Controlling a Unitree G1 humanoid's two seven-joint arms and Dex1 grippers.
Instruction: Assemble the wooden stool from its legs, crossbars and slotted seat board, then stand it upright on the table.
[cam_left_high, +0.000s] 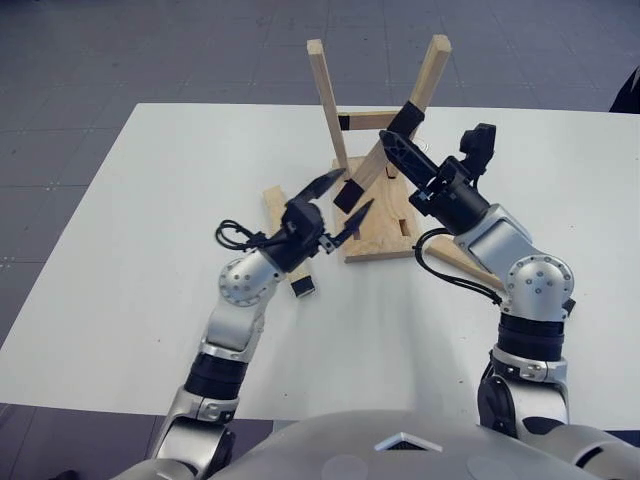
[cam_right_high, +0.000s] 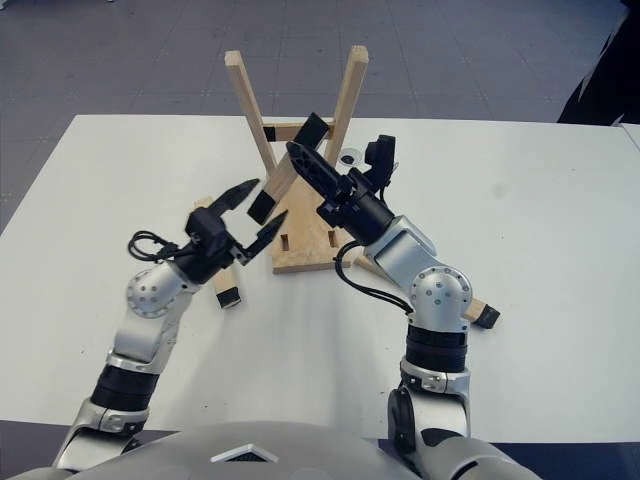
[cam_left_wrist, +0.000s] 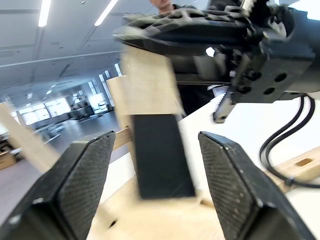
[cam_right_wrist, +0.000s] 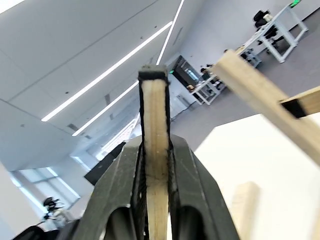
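Wooden crossbar (cam_right_wrist: 155, 110) shows edge-on, pinched, in right gripper (cam_right_wrist: 155, 144) wrist view.

Legs (cam_left_high: 327, 100), seat board (cam_left_high: 385, 235): pale bare wood, matt. Table (cam_left_high: 150, 200): white, smooth. Left jaws' pads (cam_left_wrist: 85, 185): black, finely knurled.

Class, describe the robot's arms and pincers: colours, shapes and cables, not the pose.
The left arm and right arm are silver-grey shells with rounded joint housings and black bands. The left pincer and right pincer are black, each with two long tapering fingers; the pads are finely textured. Loose black cables loop near each wrist.
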